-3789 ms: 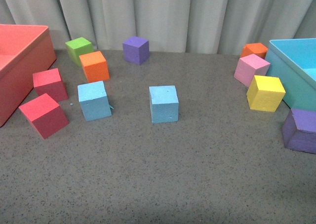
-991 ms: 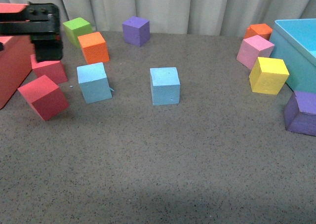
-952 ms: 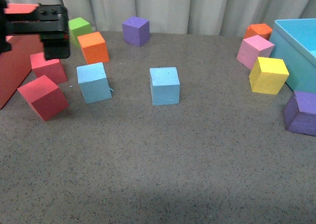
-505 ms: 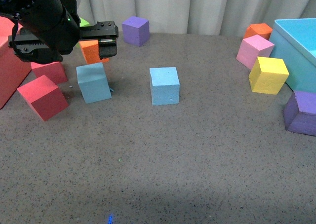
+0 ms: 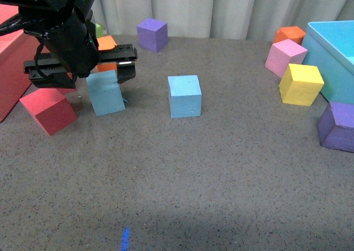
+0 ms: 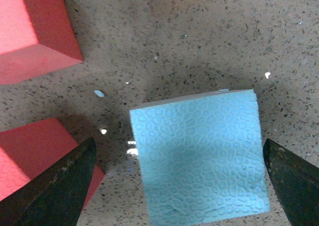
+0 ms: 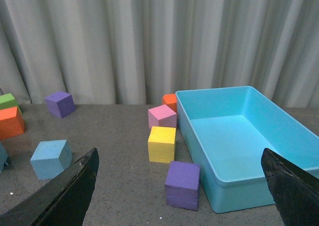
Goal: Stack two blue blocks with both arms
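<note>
"Where were the two blues when you froze the feed?"

"Both on the grey speckled tabletop (image 5: 221,179), well apart from each other. The left sky-blue foam cube (image 5: 108,96) sat under my left arm. The middle sky-blue foam cube (image 5: 185,95) stood alone near the centre, with nothing touching it."

"And the left gripper?"

"The black left gripper (image 6: 177,181) was over that left cube, jaws spread wide. On its wrist camera I had the fingers (image 6: 55,186) one on each side of the cube, with bare table showing between the left finger and the foam. It had hold of nothing."

"The right one?"

"The black right gripper (image 7: 179,193) was outside the front camera's view. Its own camera showed both fingers far apart with nothing between them."

"What crowded the left cube?"

"A red foam cube (image 5: 48,111) lay just beside it, toward the large red bin (image 5: 8,79). An orange foam cube (image 5: 108,42) was behind it, partly hidden by the arm. Further back stood a purple foam cube (image 5: 152,34). Off to the right, a yellow foam cube (image 5: 300,84), a pink foam cube (image 5: 284,58) and a second purple foam cube (image 5: 336,130) were clustered by the large turquoise bin (image 5: 334,68)."
</note>
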You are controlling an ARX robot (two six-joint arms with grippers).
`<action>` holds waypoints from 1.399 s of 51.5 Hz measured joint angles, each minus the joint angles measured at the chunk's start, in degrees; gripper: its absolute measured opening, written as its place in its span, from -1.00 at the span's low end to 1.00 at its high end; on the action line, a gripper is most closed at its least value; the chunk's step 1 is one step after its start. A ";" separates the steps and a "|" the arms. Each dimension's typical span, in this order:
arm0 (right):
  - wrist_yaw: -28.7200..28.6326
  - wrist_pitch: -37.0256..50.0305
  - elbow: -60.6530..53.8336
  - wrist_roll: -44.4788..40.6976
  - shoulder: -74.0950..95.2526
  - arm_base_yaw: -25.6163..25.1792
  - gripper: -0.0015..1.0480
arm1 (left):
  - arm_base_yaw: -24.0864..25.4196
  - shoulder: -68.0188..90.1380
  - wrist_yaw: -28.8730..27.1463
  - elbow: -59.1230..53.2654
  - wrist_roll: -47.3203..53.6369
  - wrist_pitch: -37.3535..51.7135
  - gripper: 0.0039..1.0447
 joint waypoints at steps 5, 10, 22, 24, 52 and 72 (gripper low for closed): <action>0.00 0.00 0.00 0.00 0.00 0.00 0.81 | -0.55 2.10 1.22 3.10 -1.92 -2.40 0.88; 0.00 0.00 0.00 0.00 0.00 0.00 0.81 | -0.74 3.89 1.77 5.46 -3.23 -4.52 0.88; 0.00 0.00 0.00 0.00 0.00 0.00 0.81 | -1.16 5.99 1.46 7.58 -4.04 -6.97 0.29; 0.00 0.00 0.00 0.00 0.00 0.00 0.81 | -1.14 5.99 1.60 7.87 -4.15 -7.43 0.17; 0.00 0.00 0.00 0.00 0.00 0.00 0.81 | -6.69 -4.68 2.86 5.55 -3.76 -7.65 -0.10; 0.00 0.00 0.00 0.00 0.00 0.00 0.81 | -15.52 -2.78 -0.09 12.09 -4.66 -12.61 -0.10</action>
